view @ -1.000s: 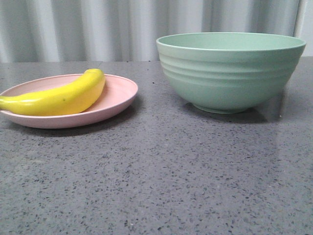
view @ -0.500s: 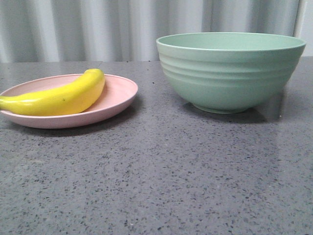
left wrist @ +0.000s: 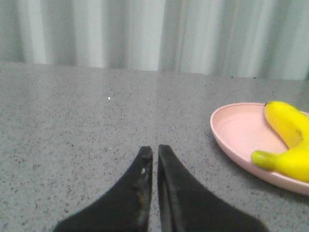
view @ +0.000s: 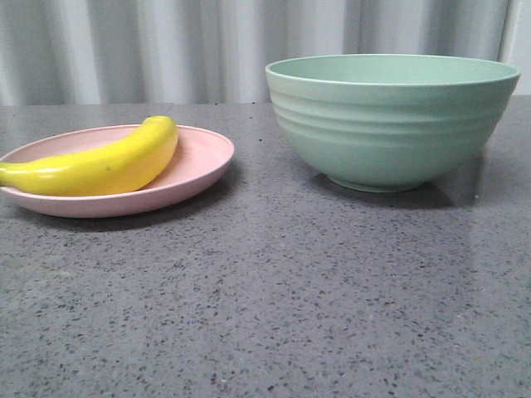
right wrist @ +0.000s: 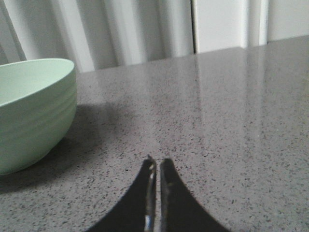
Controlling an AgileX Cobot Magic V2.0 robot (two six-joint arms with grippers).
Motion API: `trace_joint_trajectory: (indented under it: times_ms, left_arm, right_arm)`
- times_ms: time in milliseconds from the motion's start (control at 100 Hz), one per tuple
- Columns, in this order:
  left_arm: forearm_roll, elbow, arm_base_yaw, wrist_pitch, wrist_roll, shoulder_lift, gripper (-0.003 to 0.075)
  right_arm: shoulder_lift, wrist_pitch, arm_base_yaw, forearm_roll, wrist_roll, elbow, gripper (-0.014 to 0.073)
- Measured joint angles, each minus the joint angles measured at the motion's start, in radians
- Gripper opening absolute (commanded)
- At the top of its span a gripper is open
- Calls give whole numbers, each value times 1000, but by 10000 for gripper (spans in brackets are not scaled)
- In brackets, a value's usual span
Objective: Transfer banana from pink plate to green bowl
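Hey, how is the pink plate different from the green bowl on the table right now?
The pink plate is shallow and low, while the green bowl is deep and stands much taller. The plate carries the banana; nothing shows above the bowl's rim, though its inside is mostly hidden. The plate's outside looks smooth, while the bowl has horizontal ridges around its outside. Both are round, pale, matte and sit upright on the grey speckled table.

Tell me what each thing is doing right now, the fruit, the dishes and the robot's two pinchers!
Glossy yellow curved banana: lying on its side on the plate, untouched.
Shallow round pale pink plate: flat on the table, holding the banana.
Deep ridged mint-green bowl: upright on the table; inside hidden.
Left gripper: shut, holding nothing.
Right gripper: shut, holding nothing.
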Motion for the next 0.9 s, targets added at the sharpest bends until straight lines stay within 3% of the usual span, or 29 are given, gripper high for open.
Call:
trace_joint_trajectory:
  times_ms: [420, 570, 640, 740, 790, 830, 900]
  left_arm:
    - [69, -224, 0, 15, 0, 223, -19]
    - [107, -250, 0, -31, 0, 328, 1]
    - [116, -250, 0, -66, 0, 364, 97]
    - [116, -250, 0, -112, 0, 401, 352]
    - [116, -250, 0, -132, 0, 416, 444]
    - [116, -250, 0, -152, 0, 424, 483]
    - [109, -252, 0, -186, 0, 441, 480]
  right_arm:
    - [298, 246, 0, 8, 0, -344, -71]
    - [397, 261, 0, 8, 0, -394, -72]
    - [416, 261, 0, 8, 0, -397, -72]
    - [423, 261, 0, 8, 0, -399, -72]
    - [424, 263, 0, 8, 0, -399, -72]
    - [424, 265, 0, 8, 0, -399, -72]
    - [424, 269, 0, 8, 0, -399, -72]
